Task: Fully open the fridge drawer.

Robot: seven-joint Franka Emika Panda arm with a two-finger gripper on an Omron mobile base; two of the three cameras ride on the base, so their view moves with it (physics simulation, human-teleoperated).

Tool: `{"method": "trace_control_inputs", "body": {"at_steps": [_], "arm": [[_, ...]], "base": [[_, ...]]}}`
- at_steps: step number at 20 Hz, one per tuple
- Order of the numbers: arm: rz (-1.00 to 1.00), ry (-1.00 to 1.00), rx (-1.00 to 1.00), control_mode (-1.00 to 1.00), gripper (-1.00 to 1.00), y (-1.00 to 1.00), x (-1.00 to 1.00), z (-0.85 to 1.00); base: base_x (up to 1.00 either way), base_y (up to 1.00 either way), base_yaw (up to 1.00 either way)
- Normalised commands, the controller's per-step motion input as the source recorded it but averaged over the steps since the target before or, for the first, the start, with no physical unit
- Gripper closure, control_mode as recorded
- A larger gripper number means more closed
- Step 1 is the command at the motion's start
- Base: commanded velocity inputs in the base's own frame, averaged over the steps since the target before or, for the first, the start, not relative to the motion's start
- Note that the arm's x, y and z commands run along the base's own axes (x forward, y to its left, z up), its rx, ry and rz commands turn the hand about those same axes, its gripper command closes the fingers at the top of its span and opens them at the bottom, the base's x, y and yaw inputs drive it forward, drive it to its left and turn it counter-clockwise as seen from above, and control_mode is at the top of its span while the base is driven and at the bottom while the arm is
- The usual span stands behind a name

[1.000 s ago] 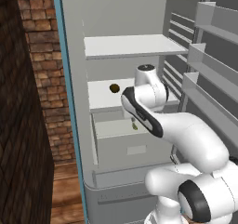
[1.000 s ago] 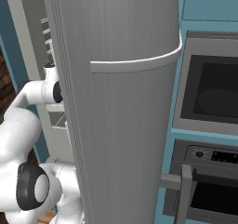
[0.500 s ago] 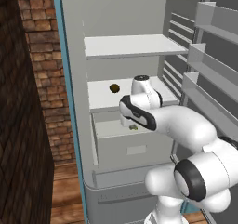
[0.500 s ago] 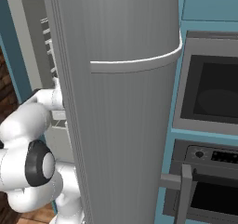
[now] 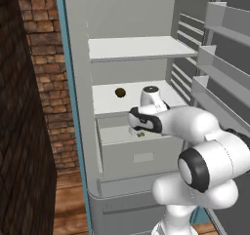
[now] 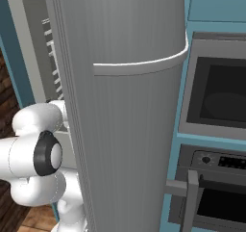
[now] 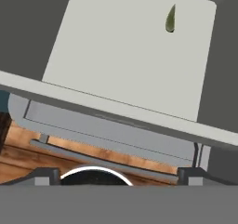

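Note:
The fridge drawer (image 5: 132, 156) stands partly pulled out below the lowest shelf, its recessed handle (image 5: 143, 157) facing me. My gripper (image 5: 142, 127) hangs just above the drawer's open top, over the front panel, with its fingers hidden by the hand. In the hand view I look down into the drawer's pale floor (image 7: 125, 56), with the front panel's top rim (image 7: 116, 108) running across below it. The gripper (image 7: 118, 175) is open, its fingertips (image 7: 44, 174) wide apart with nothing between them. A small olive-green item (image 7: 170, 18) lies inside the drawer.
A brown ball (image 5: 120, 92) sits on the white shelf (image 5: 112, 102) above the drawer. The open fridge door (image 6: 129, 110) with its grey bins (image 5: 219, 68) stands close on the right. A brick wall (image 5: 29, 131) is on the left; ovens (image 6: 216, 130) lie beyond the door.
The arm has folded, its elbow swinging up and toward the camera. The hand has moved down slightly toward the drawer. The drawer has not visibly moved.

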Motion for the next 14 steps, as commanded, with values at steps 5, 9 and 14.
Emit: {"method": "trace_control_inputs", "body": {"at_steps": [5,9,14], "arm": [[0.00,-0.03,0.00,-1.00,-1.00,-0.07,0.31,-0.40],[0.00,0.00,0.00,-1.00,-1.00,0.00,0.27,-0.35],[0.00,-0.04,0.00,-1.00,-1.00,0.00,0.27,-0.32]], "base": [[0.00,0.00,0.00],[0.00,0.00,0.00],[0.00,0.00,0.00]]}}
